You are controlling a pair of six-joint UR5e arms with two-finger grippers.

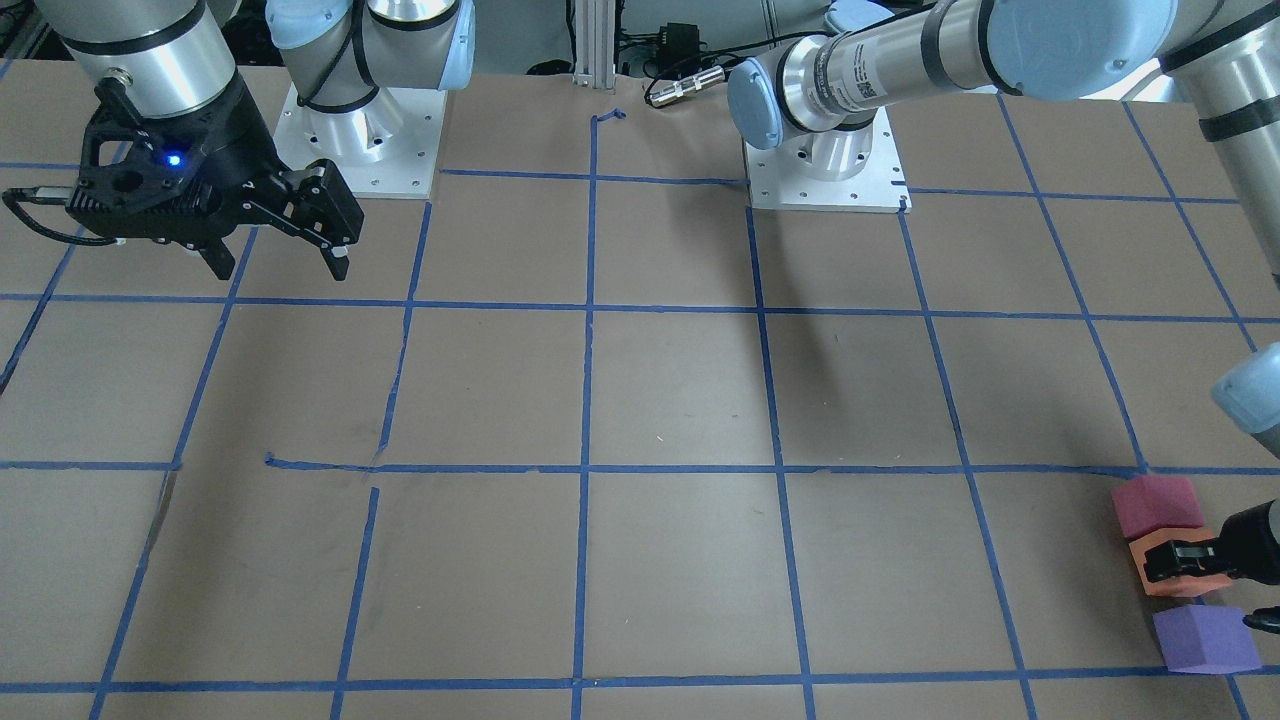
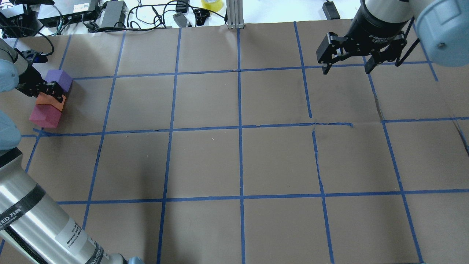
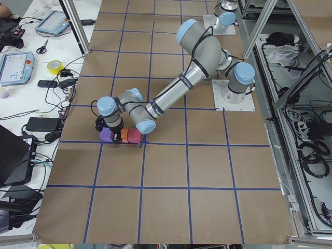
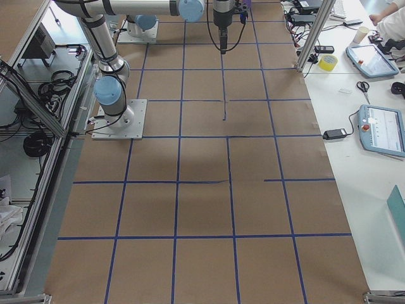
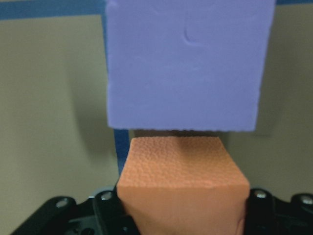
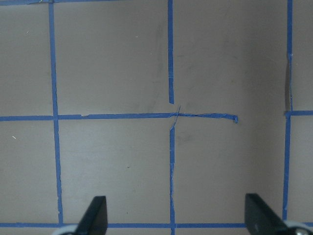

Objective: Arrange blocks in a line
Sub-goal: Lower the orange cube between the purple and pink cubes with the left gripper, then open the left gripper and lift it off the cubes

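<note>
Pose: left pincer (image 5: 181, 201) low, clamping orange block (image 5: 182, 164).

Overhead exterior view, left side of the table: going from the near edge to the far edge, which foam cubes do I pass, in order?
Red-pink matte foam cube → orange matte foam cube → purple matte foam cube.
</note>
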